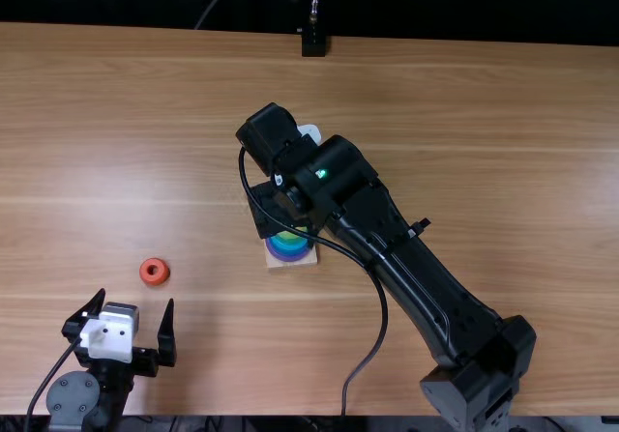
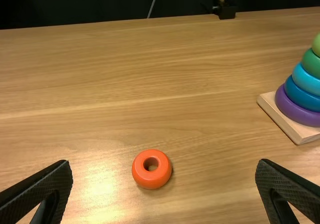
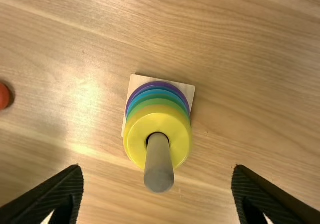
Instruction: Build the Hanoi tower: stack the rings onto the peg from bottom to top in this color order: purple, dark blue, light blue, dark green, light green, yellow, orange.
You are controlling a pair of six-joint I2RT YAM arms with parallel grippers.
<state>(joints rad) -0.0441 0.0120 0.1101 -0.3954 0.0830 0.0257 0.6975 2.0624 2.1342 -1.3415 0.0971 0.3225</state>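
In the top view my left gripper (image 1: 127,308) stands open near the lower left, with the orange ring (image 1: 155,281) lying flat on the table beyond it. The left wrist view has the orange ring (image 2: 162,178) between and beyond the open fingers of my left gripper (image 2: 164,166). My right gripper (image 1: 272,209) is over the tower in the top view, partly hiding it. Open and holding nothing, my right gripper (image 3: 158,172) has its fingers apart around the peg (image 3: 158,169) in the right wrist view. The yellow ring (image 3: 132,139) tops green, blue and purple rings on the wooden base (image 3: 188,89).
The right arm (image 1: 426,277) stretches diagonally from the lower right to the middle of the table (image 1: 503,142), with a cable looping beside it. A black mount (image 1: 314,43) stands at the table's far edge.
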